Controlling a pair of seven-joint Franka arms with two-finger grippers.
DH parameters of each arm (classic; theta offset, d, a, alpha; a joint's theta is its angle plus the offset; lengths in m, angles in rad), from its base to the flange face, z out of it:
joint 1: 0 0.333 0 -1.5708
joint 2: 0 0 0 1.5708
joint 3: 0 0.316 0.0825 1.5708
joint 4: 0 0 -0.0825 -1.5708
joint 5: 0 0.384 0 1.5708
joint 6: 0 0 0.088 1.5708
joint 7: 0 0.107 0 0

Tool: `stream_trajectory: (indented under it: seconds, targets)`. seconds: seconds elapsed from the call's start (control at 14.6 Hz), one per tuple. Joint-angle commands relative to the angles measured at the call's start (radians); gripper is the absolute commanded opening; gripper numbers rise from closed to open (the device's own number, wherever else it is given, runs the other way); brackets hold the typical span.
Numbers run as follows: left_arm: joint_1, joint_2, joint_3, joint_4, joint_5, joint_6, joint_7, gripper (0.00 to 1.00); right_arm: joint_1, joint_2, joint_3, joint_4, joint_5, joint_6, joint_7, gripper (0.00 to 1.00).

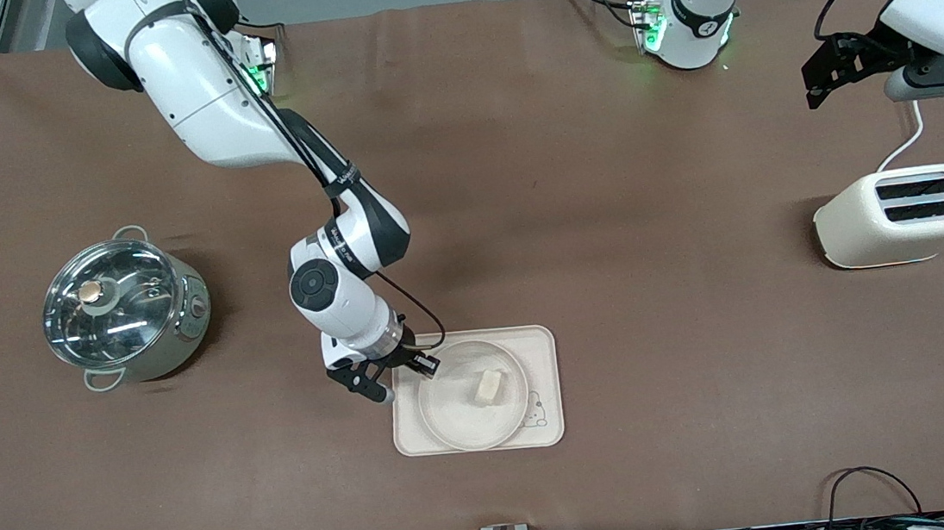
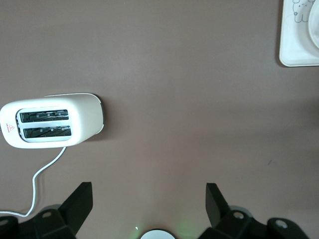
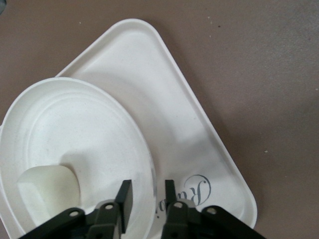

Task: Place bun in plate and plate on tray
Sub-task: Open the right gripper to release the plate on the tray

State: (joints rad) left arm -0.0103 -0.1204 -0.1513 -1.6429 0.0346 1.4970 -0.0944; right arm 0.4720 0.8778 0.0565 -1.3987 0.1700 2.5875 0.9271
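Cream-white plate (image 1: 452,414) lying on tray (image 1: 536,345), near the middle of the table (image 1: 604,200) and toward the front camera's edge. Pale bun (image 1: 489,385) resting in plate, slightly off centre toward 2 o'clock on the front view's clock face. Bunny print of tray peeking out at about 4 o'clock of plate.

Right gripper (image 1: 405,380) low at plate's rim at about 10 o'clock, opening around that rim: in the right wrist view, one finger (image 3: 124,199) inside plate near bun (image 3: 47,191), the other outside over tray's "Rabbit" lettering (image 3: 192,191), rim between.

Left gripper (image 1: 830,75) waiting in the air over bare table at the left arm's end, at about 12 o'clock of toaster (image 1: 905,216), fingers (image 2: 79,204) spread wide, holding nothing.

Steel pot (image 1: 125,307) with glass lid standing at the right arm's end, at about 10 o'clock of tray.
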Motion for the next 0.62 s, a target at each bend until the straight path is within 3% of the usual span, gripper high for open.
stream_trajectory:
  seconds: [0.0, 0.07, 0.14, 0.34, 0.55]
  targets:
    - [-0.008, -0.004, 0.007, -0.003, -0.002, 0.015, 0.015, 1.00, -0.004, -0.029, 0.003, 0.003, -0.015, -0.006, 0.009, 0.80]
    - [-0.008, 0.002, 0.007, 0.002, -0.002, 0.015, 0.015, 1.00, -0.007, -0.055, 0.003, -0.005, -0.014, -0.016, 0.010, 0.95]
    - [-0.008, 0.004, 0.007, 0.006, -0.002, 0.015, 0.015, 1.00, -0.009, -0.097, 0.002, -0.041, -0.015, -0.021, 0.010, 1.00]
    - [-0.005, 0.007, 0.006, 0.006, -0.002, 0.015, 0.015, 1.00, -0.030, -0.248, -0.018, -0.133, -0.015, -0.091, 0.001, 1.00]
    - [-0.004, 0.004, 0.006, 0.006, -0.004, 0.011, 0.015, 1.00, -0.084, -0.422, -0.033, -0.171, -0.017, -0.313, -0.115, 1.00]
